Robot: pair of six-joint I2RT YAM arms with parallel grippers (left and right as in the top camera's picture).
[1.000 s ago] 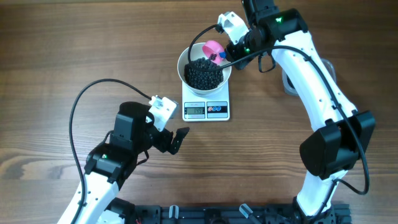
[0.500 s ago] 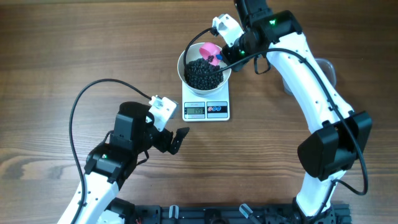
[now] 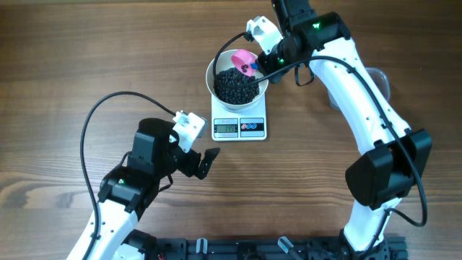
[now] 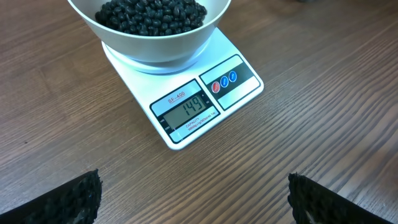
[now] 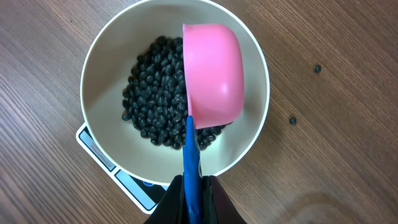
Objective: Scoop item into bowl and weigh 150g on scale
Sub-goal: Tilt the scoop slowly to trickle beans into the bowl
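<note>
The white bowl [image 3: 211, 78] sits on the scale [image 3: 239, 128] at the far middle of the desk [image 3: 86, 58]. It holds a heap of black beans [image 3: 234, 87]. In the left wrist view the display [image 4: 189, 112] reads 149.

The right tool [image 5: 193, 198] is clamped together on the blue handle [image 5: 191, 155] of a pink scoop [image 5: 212, 71]. The scoop hangs over the bowl's right half, tipped so that its open mouth faces sideways. Its inside cannot be seen. Two loose beans [image 5: 317, 68] lie on the desk to the right of the bowl.

The left tool [image 3: 198, 162] hangs above the desk, near the front left of the scale and apart from it. Its fingers [image 4: 62, 199] stand wide apart with nothing between them but bare wood.
</note>
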